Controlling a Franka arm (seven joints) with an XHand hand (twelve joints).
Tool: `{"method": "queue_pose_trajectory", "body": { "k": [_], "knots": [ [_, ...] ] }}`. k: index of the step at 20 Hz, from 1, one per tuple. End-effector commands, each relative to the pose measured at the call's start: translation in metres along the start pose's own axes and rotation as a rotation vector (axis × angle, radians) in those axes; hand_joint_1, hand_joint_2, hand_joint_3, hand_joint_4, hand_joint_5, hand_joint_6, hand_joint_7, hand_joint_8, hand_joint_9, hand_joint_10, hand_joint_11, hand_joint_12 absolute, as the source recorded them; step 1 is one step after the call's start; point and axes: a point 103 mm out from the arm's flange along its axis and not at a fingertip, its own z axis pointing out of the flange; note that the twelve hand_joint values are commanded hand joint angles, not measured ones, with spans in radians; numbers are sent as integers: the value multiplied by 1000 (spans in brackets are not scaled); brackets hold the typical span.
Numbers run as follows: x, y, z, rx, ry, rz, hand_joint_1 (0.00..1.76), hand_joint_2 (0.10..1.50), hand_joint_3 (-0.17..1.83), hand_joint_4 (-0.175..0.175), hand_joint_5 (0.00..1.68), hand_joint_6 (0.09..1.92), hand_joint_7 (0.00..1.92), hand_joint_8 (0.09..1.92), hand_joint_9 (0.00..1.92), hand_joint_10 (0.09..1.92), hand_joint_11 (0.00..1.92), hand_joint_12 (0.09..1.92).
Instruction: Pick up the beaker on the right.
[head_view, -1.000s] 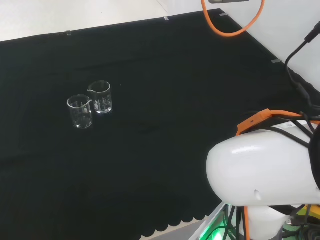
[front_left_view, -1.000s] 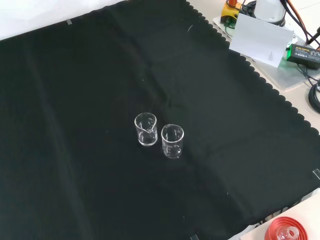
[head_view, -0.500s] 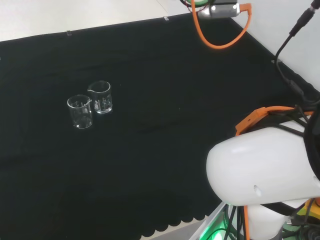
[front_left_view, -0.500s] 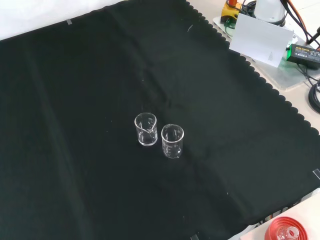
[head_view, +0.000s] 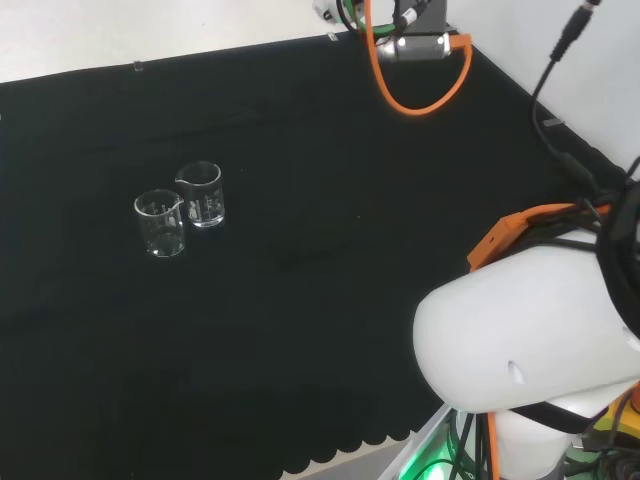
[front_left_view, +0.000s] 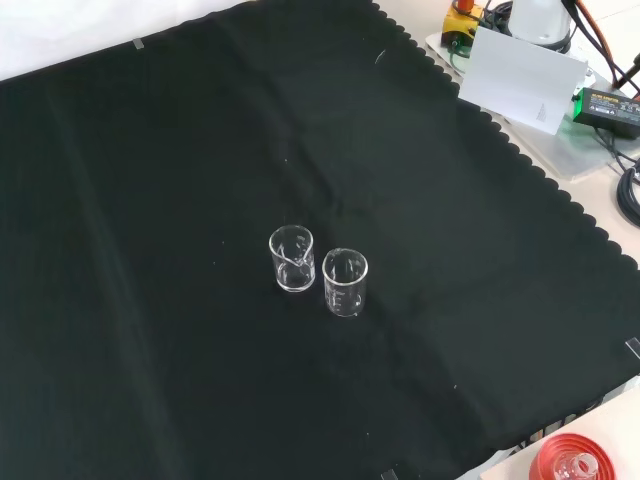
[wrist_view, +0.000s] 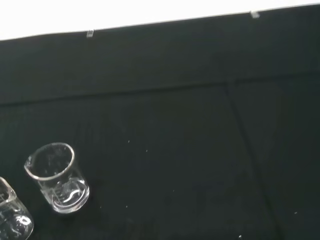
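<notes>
Two small clear glass beakers stand upright and close together on the black cloth. In the head view one beaker (head_view: 161, 222) is nearer and to the left, and the other beaker (head_view: 201, 194) is slightly right of it and farther off. In the front view they appear as a left beaker (front_left_view: 292, 258) and a right beaker (front_left_view: 345, 282), almost touching. The wrist view has one whole beaker (wrist_view: 56, 177) and the edge of a second beaker (wrist_view: 12, 220), both some way off. A grey wrist part with an orange cable (head_view: 415, 60) hangs at the head view's top, far from the beakers.
The arm's big white link (head_view: 530, 340) stands at the head view's lower right. In the front view a white card (front_left_view: 520, 80) and electronics lie off the cloth at top right, and a red ribbed stand (front_left_view: 570, 462) sits at bottom right. The cloth's scalloped edge (front_left_view: 560, 195) runs along the right.
The wrist part with the orange cable has come lower and moved left along the head view's top. Both beakers stay where they were.
</notes>
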Motion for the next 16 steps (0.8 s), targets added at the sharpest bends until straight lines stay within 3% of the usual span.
{"method": "queue_pose_trajectory", "body": {
  "k": [1,8,16],
  "knots": [
    [1,57,56,36,60,-36,468,1323,-144,-89,268,87,124,719,187,786,0,1138],
    [-2,90,94,51,118,-72,469,1321,-152,-91,273,87,128,722,190,786,0,1140],
    [17,111,133,74,158,-148,500,1289,-175,-93,280,87,115,722,190,784,0,1147]
  ]
}}
